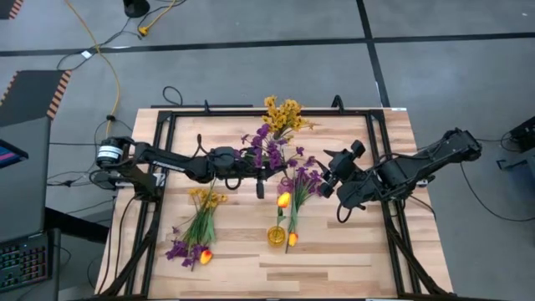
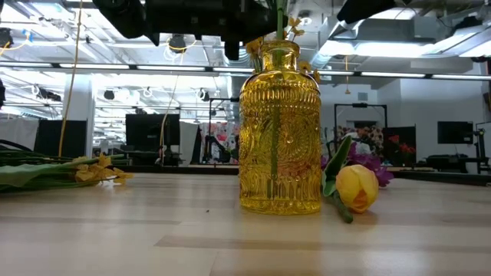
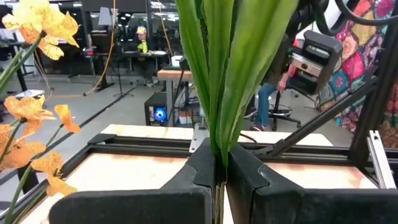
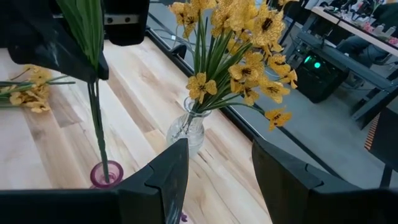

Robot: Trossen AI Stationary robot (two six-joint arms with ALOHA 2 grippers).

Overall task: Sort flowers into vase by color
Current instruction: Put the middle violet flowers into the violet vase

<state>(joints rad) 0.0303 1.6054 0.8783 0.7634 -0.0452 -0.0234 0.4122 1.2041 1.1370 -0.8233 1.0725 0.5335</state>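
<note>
Closest to the low camera stands a yellow glass vase [image 2: 280, 130] on the bench [image 2: 153, 238], with a yellow-orange tulip [image 2: 357, 188] lying just beside its base. From above, the left pincer [image 1: 260, 186] hangs near the middle of the bench, clamped tight on the green stem of a purple flower [image 3: 227, 68]; the right wrist view shows that stem reaching down into the mouth of a small purple vase [image 4: 106, 174]. The right pincer [image 1: 328, 186] hovers near it with its fingers [image 4: 168, 168] spread apart and nothing between them. A clear vase [image 4: 188, 129] toward the far edge holds a bunch of small yellow blooms [image 1: 282, 114]. Loose purple flowers [image 1: 303, 182] lie beside the right pincer. Another pile [image 1: 197, 227] of yellow, purple and tulip stems lies at the bench's near left.
</note>
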